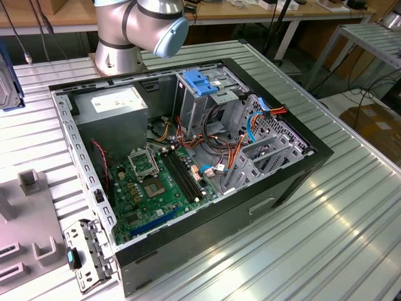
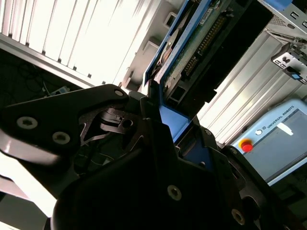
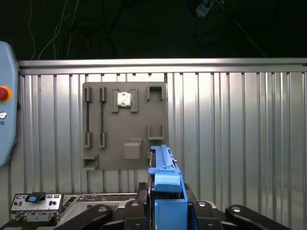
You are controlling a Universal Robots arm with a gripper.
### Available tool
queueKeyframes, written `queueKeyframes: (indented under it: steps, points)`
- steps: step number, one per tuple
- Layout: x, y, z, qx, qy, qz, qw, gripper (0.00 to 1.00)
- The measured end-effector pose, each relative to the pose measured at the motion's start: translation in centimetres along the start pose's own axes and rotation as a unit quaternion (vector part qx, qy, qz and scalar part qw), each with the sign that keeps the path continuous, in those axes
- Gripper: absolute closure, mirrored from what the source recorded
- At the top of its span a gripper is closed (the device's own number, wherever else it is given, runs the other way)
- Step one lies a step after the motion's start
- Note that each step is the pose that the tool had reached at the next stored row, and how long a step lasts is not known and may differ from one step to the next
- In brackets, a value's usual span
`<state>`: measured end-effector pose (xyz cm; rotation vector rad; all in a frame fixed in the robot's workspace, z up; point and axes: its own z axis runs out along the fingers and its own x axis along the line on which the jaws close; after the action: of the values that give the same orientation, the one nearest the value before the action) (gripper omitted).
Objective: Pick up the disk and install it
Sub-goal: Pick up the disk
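My gripper [image 3: 166,203] is shut on the disk [image 3: 164,167], which I see edge-on in the first wrist view with its blue side rail between the black fingers. The disk hangs in the air over the ribbed metal table, in front of a grey fixture plate [image 3: 124,129]. In the second wrist view the disk [image 2: 192,52] shows its green circuit-board underside and blue rail, sticking out from the gripper [image 2: 163,112]. At the far left edge of the exterior view, a blue-edged part of the disk [image 1: 7,84] is visible. The open computer case [image 1: 188,157] lies on the table, apart from the gripper.
Inside the case are a metal drive cage with a light-blue bracket [image 1: 199,81], a grey power-supply box [image 1: 116,100], the motherboard [image 1: 156,188] and loose cables. The arm's base [image 1: 125,31] stands behind the case. A teach pendant [image 2: 278,139] lies beside the table.
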<state>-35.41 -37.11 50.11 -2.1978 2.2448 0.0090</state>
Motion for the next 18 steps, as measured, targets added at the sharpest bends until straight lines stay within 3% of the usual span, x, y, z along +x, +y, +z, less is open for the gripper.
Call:
queueKeyframes:
  steps: [18]
  points:
    - [-0.02, -0.8, 0.0, 0.0, 0.0, 0.0, 1.0, 0.63]
